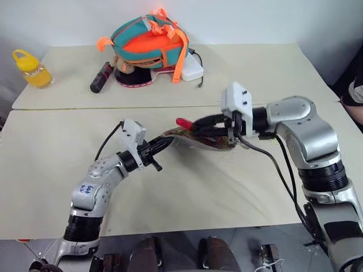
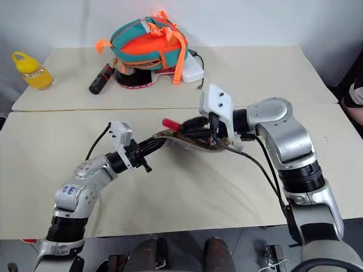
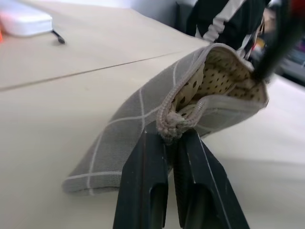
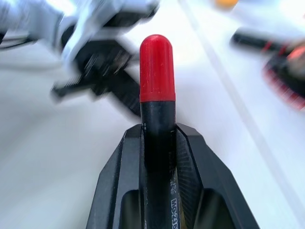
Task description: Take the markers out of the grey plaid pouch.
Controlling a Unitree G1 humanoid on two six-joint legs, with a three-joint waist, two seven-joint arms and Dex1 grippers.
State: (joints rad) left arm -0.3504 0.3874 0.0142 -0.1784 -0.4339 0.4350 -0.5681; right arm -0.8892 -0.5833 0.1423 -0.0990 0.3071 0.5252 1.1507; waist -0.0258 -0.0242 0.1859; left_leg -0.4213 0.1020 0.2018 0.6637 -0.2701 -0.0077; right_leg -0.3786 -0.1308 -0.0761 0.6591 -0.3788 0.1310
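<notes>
Pouch fabric, grey with thin white grid lines, is pinched at its zip end between the closed fingers of the left pincer [image 3: 177,143]; the grey plaid pouch [image 3: 143,129] hangs lifted off the cream tabletop [image 1: 187,192], its mouth gaping to show tan dotted lining. Right pincer [image 4: 159,131] is clamped on the dark barrel of a red marker [image 4: 157,71], whose red cap sticks out beyond the fingertips. From the head camera, that marker's cap pokes out leftward just above the pouch's open mouth, between the two arms (whether its rear end is clear of the lining is hard to judge there). At the tabletop's far side lie a teal-and-orange backpack [image 1: 150,42], a black-and-red cylinder [image 1: 102,77] beside it, and a yellow bottle [image 1: 32,69] well off to the left.
</notes>
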